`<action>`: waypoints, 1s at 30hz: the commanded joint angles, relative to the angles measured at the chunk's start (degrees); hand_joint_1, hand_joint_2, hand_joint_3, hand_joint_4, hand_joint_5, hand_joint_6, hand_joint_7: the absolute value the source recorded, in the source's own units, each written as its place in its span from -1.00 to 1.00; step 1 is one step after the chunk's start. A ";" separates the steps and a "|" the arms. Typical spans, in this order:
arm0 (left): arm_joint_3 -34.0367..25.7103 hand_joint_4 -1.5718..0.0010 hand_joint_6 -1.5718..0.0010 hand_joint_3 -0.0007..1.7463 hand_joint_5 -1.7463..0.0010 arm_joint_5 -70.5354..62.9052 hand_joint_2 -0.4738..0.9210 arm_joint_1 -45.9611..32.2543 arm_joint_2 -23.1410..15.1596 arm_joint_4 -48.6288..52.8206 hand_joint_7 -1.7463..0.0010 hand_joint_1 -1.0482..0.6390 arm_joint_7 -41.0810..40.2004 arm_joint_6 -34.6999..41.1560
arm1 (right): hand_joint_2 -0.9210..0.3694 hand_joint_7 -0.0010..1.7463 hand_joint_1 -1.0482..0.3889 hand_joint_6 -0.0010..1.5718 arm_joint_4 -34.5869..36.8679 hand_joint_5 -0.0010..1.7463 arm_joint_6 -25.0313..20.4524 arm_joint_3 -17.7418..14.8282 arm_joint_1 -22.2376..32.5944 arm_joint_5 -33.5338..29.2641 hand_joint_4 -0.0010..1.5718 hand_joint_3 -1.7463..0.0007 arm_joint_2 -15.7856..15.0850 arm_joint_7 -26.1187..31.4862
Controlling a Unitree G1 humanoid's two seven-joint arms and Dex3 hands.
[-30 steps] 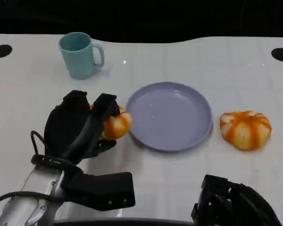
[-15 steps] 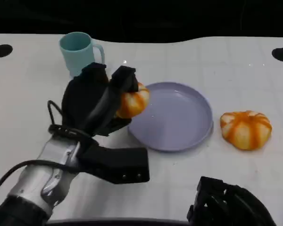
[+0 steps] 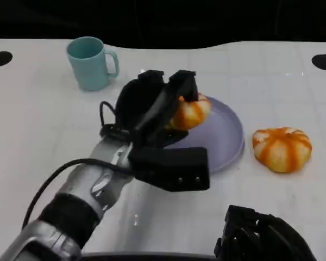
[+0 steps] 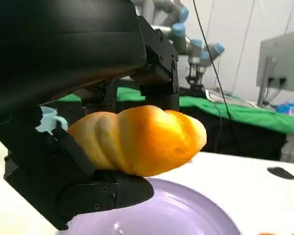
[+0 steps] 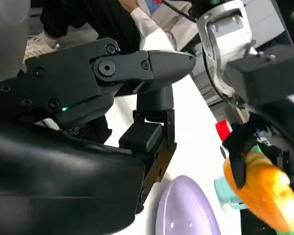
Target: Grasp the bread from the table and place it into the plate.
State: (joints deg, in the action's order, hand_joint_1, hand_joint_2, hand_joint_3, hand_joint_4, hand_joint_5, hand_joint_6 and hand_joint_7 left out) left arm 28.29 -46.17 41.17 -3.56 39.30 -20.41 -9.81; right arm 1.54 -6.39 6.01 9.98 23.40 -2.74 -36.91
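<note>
The step in hand is the carry: the left hand (image 3: 152,106) grips the bread (image 3: 189,112) between its black fingers and holds it in the air over the near-left part of the plate (image 3: 231,138), so the grasp looks done and the placing is what remains. In the left wrist view the bread (image 4: 139,139) sits clear above the lavender surface of the plate (image 4: 186,215), with a finger under it and others over its top, and nothing of it touches the plate yet. A second orange-striped bread (image 3: 282,149) lies on the table (image 3: 32,119) just to the right of the plate, apart from its rim, and a teal mug (image 3: 91,62) stands well to the plate's upper left. The right hand (image 3: 266,239) is held above the near edge of the table, on the plate's near-right side; its fingers appear shut, though I judge that rather than see it plainly. The next move, as I read it, calls for shifting the bread a little further toward the plate's middle, lowering it until it rests on the plate, and only then opening the fingers, so it does not roll off over the shallow rim.
</note>
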 commanded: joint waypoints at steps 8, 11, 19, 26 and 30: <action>1.83 -0.08 0.04 -0.20 -1.00 1.84 0.55 5.94 3.74 13.29 -0.57 -0.01 -1.40 -2.24 | -1.00 0.48 -0.52 0.04 -1.26 0.76 -0.31 -0.44 0.48 0.26 0.12 0.70 -0.58 0.31; 2.04 0.06 -0.03 -0.50 -0.69 2.27 0.76 6.50 4.00 15.24 0.23 -0.07 -0.70 -2.71 | -1.00 0.48 -0.52 0.04 -1.20 0.76 0.37 -0.30 0.43 -0.11 0.12 0.69 -0.56 0.17; 4.28 0.58 0.54 -0.87 0.45 0.69 1.00 7.66 2.97 14.15 0.99 -0.43 5.17 1.35 | -1.00 0.48 -0.50 0.03 -1.33 0.76 0.60 -0.34 0.85 0.16 0.11 0.68 -0.43 -0.08; 5.91 0.82 0.86 -0.71 0.71 -0.14 1.00 7.84 1.52 10.44 1.00 -0.75 12.36 6.71 | -1.00 0.49 -0.50 0.03 -1.73 0.76 0.35 -0.48 0.95 0.26 0.11 0.68 -0.65 -0.03; 5.86 0.82 0.85 -0.72 0.71 0.19 1.00 6.81 0.52 7.39 0.99 -0.79 14.17 8.02 | -1.00 0.50 -0.49 0.03 -2.18 0.77 0.36 -0.58 1.15 0.17 0.11 0.67 -0.84 0.08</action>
State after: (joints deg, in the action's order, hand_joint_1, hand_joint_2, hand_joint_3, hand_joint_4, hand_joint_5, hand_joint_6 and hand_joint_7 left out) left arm 34.12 -45.99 48.22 -1.69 48.87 -7.45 -2.50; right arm 0.42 -6.32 5.99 10.66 23.39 -2.75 -36.89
